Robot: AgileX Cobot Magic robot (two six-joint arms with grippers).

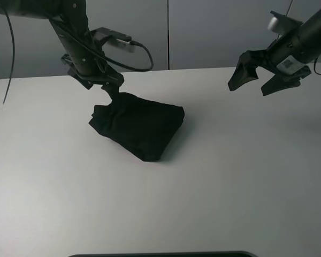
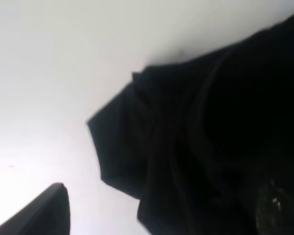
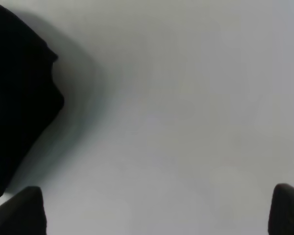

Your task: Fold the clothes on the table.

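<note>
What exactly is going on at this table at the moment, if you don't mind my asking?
A two-armed robot is working on a crumpled black cotton T-shirt lying in a heap on the smooth white table. The left gripper is right at the shirt's far edge; whether it touches the cloth cannot be told. The right gripper hangs open above bare table, away from the shirt. No neat fold shows.
</note>
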